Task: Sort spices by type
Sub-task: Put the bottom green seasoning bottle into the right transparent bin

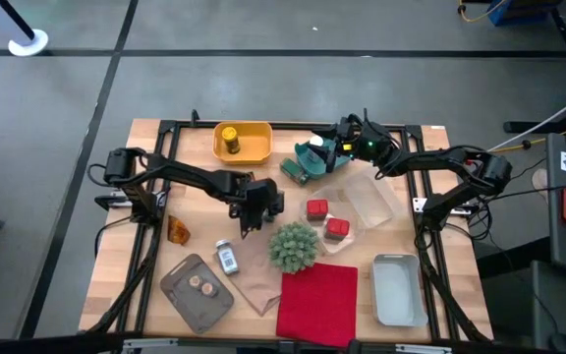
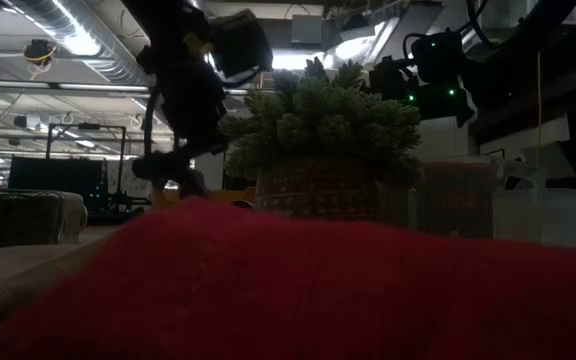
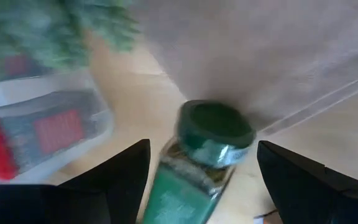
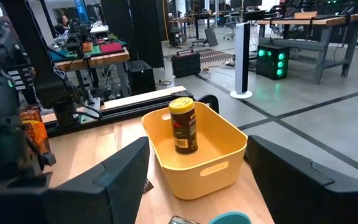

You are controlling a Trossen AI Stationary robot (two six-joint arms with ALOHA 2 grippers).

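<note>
A green jar (image 3: 197,168) with a dark green cap (image 3: 216,124) stands on the wood between the fingers of my left gripper (image 3: 204,180), which is open, points steeply down and touches nothing. In the high view that gripper (image 1: 248,214) hangs left of the plant ball (image 1: 295,246). My right gripper (image 1: 324,149) is open and level at the far side, beside a teal bin (image 1: 308,162) with a green jar next to it. A yellow jar (image 1: 229,139) stands in the yellow bin (image 1: 255,147). Two red tins (image 1: 316,208) sit mid-table. A white-capped clear jar (image 1: 226,258) and an orange packet (image 1: 177,230) lie near the left.
A grey tray (image 1: 180,295) holds two brown discs (image 1: 199,285). A red cloth (image 1: 317,300) and a white tray (image 1: 398,310) lie near the front edge. A clear bin (image 1: 371,202) sits right of centre. A black frame (image 1: 150,236) runs along the table's sides.
</note>
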